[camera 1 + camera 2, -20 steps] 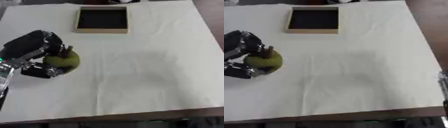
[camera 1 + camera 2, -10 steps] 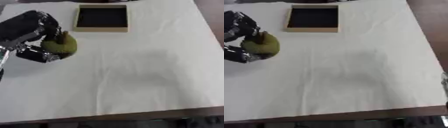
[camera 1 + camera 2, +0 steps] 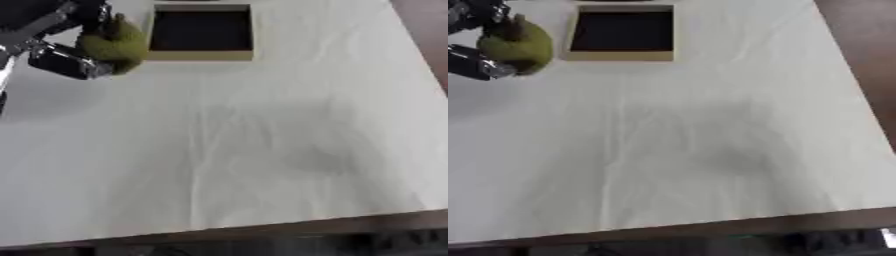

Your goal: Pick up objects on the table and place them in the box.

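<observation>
1. Just left of the box (image 3: 200, 31), the left hand (image 3: 58, 35) has its fingers (image 3: 63, 63) curled round a yellow-green fruit (image 3: 114, 44), a short stem poking up from its top.
2. The fruit is up off the desk (image 3: 262, 150), carried in the hand, close beside the box's left wall but not yet over the opening.
3. The box itself sits at the far edge of the desk, pale wooden rim, dark inside, and nothing can be seen lying in it.
4. Progress call: the pickup looks done, and the drop is what's left. The hand needs to travel right, over the rim, then release.
5. No other loose objects show on the desk near the box or in front of it, so this fruit may be the last one.
6. The right hand is out of view.
7. The surface is a cream cloth, lightly creased in front of the box. A strip of brown floor runs along the desk's right edge, and the near edge drops into shadow.
</observation>
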Action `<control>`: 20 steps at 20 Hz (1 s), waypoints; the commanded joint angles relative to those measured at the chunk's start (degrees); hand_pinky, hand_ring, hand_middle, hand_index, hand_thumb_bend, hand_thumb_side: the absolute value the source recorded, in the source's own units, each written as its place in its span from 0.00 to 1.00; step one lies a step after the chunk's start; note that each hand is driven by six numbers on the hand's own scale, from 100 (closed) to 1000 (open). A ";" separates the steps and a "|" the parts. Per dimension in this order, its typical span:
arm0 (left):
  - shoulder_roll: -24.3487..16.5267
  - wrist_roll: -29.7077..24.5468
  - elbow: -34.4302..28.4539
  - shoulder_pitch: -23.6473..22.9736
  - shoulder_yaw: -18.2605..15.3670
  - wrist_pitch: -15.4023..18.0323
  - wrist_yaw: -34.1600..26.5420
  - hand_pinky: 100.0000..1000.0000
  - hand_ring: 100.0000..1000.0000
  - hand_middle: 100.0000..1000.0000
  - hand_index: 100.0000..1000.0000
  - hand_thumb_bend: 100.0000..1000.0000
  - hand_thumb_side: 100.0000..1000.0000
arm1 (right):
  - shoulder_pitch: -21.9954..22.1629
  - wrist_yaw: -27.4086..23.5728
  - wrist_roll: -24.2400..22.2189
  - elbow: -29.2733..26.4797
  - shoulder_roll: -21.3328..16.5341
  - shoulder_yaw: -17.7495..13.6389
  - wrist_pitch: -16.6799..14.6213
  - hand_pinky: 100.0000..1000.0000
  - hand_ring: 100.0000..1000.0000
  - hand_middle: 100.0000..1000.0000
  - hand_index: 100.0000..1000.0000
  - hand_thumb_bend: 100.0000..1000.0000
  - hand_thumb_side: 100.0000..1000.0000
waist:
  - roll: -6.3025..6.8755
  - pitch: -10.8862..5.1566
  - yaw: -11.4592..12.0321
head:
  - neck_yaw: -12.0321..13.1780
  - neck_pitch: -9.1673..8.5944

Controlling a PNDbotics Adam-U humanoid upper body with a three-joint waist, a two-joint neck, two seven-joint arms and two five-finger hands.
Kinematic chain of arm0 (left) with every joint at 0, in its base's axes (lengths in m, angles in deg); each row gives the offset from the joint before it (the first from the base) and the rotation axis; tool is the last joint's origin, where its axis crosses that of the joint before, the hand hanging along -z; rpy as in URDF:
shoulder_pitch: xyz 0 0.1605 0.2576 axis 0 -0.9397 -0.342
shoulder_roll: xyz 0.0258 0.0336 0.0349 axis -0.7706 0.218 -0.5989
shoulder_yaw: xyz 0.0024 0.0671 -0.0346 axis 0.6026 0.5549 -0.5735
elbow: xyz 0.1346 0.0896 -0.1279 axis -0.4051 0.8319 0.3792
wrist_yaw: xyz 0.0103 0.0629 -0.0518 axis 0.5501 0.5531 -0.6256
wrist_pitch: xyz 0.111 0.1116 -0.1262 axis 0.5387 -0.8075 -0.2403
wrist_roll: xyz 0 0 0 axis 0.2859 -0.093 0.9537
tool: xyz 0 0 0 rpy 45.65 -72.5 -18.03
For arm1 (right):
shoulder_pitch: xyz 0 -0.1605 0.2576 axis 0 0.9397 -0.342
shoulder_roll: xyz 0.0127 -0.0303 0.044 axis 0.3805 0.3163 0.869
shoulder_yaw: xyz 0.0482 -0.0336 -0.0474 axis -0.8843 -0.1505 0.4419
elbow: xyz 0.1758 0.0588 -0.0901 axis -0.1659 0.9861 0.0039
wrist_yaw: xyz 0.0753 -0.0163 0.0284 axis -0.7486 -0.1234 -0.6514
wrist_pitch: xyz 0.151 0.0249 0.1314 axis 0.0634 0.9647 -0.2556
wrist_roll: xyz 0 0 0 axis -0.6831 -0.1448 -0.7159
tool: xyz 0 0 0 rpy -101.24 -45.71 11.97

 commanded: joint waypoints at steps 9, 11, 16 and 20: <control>3.28 6.28 12.81 7.88 -7.03 -1.16 14.90 0.02 0.00 0.10 0.35 0.34 0.00 | -2.58 -1.75 -0.95 -0.92 -0.36 0.26 -0.66 0.71 0.63 0.53 0.69 0.00 0.42 | -1.03 -0.53 -2.95 | 6.97 -1.50; 4.42 8.63 14.27 8.88 -7.82 -1.53 18.72 0.02 0.00 0.10 0.35 0.38 0.00 | -2.89 -2.04 -1.17 -0.92 -0.23 0.38 -0.64 0.71 0.63 0.53 0.69 0.00 0.42 | -1.13 -0.36 -3.35 | 7.89 -2.25; 7.14 15.19 16.89 11.18 -9.20 -3.03 29.75 0.02 0.00 0.15 0.34 0.46 0.00 | -3.61 -2.70 -1.69 -0.92 0.32 0.67 -0.55 0.71 0.63 0.53 0.69 0.00 0.41 | -1.38 0.12 -4.21 | 10.18 -3.47; 9.06 19.30 19.42 12.70 -10.19 -5.06 36.90 0.02 0.00 0.15 0.34 0.46 0.00 | -4.00 -3.08 -2.01 -0.92 0.73 0.82 -0.54 0.71 0.63 0.53 0.69 0.00 0.40 | -1.64 0.48 -4.83 | 12.06 -4.52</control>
